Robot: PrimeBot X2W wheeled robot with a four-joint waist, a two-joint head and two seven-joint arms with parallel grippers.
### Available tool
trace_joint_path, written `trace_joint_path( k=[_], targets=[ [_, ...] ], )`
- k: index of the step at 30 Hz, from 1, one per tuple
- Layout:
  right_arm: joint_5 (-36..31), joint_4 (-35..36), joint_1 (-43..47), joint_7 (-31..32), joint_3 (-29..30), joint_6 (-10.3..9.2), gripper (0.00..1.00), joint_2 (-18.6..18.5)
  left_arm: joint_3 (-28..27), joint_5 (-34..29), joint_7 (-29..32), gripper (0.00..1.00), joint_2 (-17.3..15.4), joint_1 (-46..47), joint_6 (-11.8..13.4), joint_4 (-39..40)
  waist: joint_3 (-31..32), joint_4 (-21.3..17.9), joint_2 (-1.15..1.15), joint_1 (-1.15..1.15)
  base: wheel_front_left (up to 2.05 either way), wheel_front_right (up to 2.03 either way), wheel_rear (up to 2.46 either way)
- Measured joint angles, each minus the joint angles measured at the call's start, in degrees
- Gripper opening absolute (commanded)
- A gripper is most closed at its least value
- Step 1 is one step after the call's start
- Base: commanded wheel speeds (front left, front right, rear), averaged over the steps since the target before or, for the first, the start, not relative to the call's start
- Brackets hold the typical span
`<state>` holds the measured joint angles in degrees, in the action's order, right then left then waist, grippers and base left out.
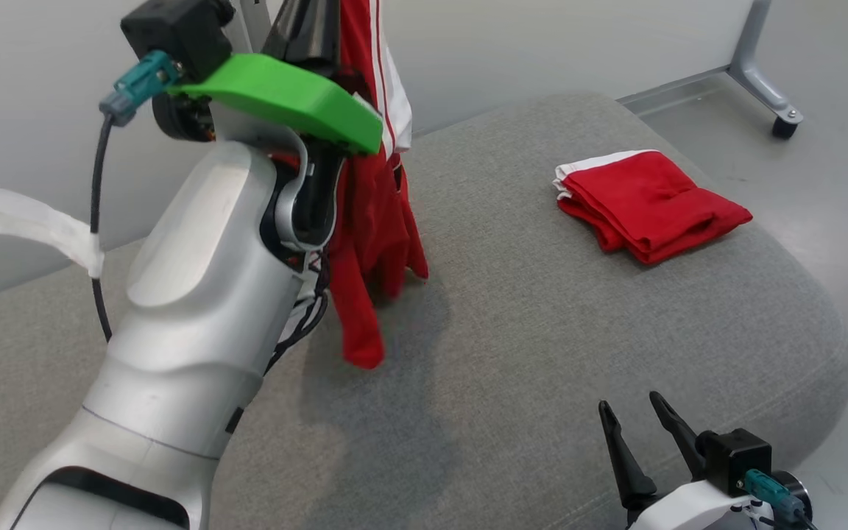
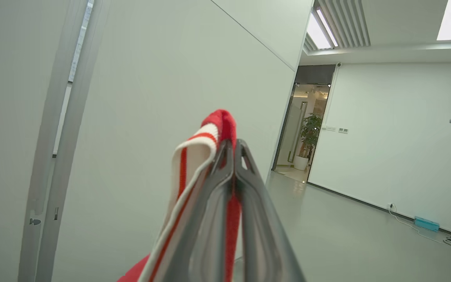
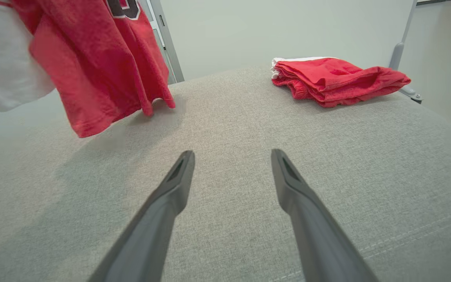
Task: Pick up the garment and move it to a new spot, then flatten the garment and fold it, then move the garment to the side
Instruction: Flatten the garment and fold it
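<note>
While the left gripper [image 2: 233, 143] holds the red, white-striped jersey garment [image 1: 374, 243] high, its hem hangs just above the grey fabric cushion [image 1: 542, 346].
Its jaws pinch only a thin edge, so the garment may slip. The right gripper [image 1: 630, 403] stands wide open and empty. A folded red cloth [image 1: 648, 202] lies on the cushion.

Parted fingers [image 3: 170, 192] over grey cushion [image 3: 229, 125], red garment [image 3: 92, 58] aloft

A grey upholstered cushion [image 1: 542, 331] stands before pale walls [image 2: 170, 78], a glossy grey floor [image 2: 347, 235], bright ceiling light panels [image 2: 450, 19], and a potted plant [image 2: 311, 133] beyond an open doorway [image 2: 313, 96]
</note>
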<state>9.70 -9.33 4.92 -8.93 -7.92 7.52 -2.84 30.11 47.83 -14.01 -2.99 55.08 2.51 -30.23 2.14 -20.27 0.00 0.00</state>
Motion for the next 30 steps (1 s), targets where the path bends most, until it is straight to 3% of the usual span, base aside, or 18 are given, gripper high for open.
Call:
trace_joint_path(
  k=[6, 11, 16, 19, 23, 30],
  targets=[
    [-0.03, -0.57, 0.03, -0.26, 0.07, 0.0, 1.0, -0.02, 1.6, 8.73, -0.89, 0.0, 0.27, 3.44, 0.54, 6.64, -0.42, -1.84, 0.0, 0.0, 0.0, 0.0, 0.0],
    [0.75, -0.84, -0.09, -0.87, 0.18, 0.0, 1.0, -0.02, 2.0, 10.16, -1.13, 0.0, 0.27, 1.68, 2.24, 10.65, -0.84, -0.33, 0.0, 0.0, 0.0, 0.0, 0.0],
    [1.18, -1.04, -0.47, -1.33, 0.21, 0.0, 1.0, -0.02, 1.51, 7.82, -1.12, 0.0, 0.24, -8.96, 3.81, 7.38, -1.44, 2.71, 0.0, 0.0, 0.0, 0.0, 0.0],
    [1.24, -1.18, -0.49, -1.53, 0.01, 0.0, 1.0, -0.03, -0.75, 5.59, -1.11, 0.0, -0.27, -16.86, 4.01, 3.83, -1.77, 4.81, 0.0, 0.0, 0.0, 0.0, 0.0],
    [1.2, -1.19, -0.56, -1.54, -0.11, 0.0, 1.0, 0.0, -4.9, 4.01, -1.11, 0.0, -3.52, -25.34, 4.14, -0.19, -2.18, 7.52, 0.0, 0.0, 0.0, 0.0, 0.0],
    [0.63, -0.82, -0.51, -1.0, -0.02, 0.0, 1.0, -0.01, -13.71, 1.49, -1.11, 0.0, -4.69, -34.77, 3.97, -0.1, -2.53, 11.5, 0.0, 0.0, 0.0, 0.0, 0.0]
  ],
)
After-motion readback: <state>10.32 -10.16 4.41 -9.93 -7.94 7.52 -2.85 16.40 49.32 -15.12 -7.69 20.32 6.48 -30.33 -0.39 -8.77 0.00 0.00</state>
